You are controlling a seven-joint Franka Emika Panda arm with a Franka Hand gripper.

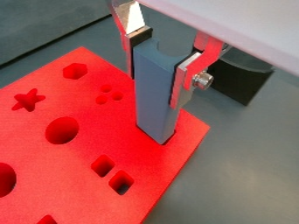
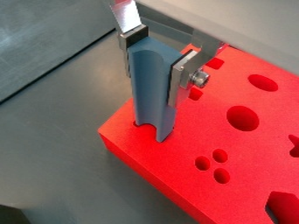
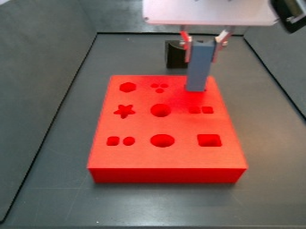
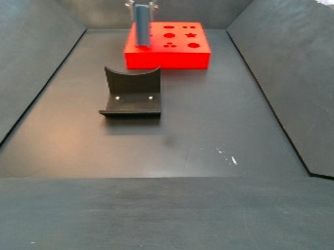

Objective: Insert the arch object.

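The arch object (image 1: pixel 156 92) is a tall blue-grey slab, held upright. My gripper (image 1: pixel 162 54) is shut on its upper part, a silver finger with a dark pad on each side. Its lower end touches or enters the red board (image 1: pixel 70 131) near one corner. In the other wrist view the gripper (image 2: pixel 158 59) holds the slab (image 2: pixel 149 92), whose bottom shows a curved notch at the board (image 2: pixel 222 175). In a side view the slab (image 3: pixel 199 67) stands at the board's (image 3: pixel 167 152) far right, under the gripper (image 3: pixel 202 40). It also shows far off (image 4: pixel 140 24).
The red board has several shaped holes: star (image 3: pixel 123 112), circles (image 3: pixel 160 110), squares (image 3: pixel 209 139), hexagon (image 3: pixel 127 88). The dark fixture (image 4: pixel 131 94) stands on the floor away from the board (image 4: pixel 167 49). A dark block (image 1: pixel 239 79) sits behind the slab. Raised walls edge the floor.
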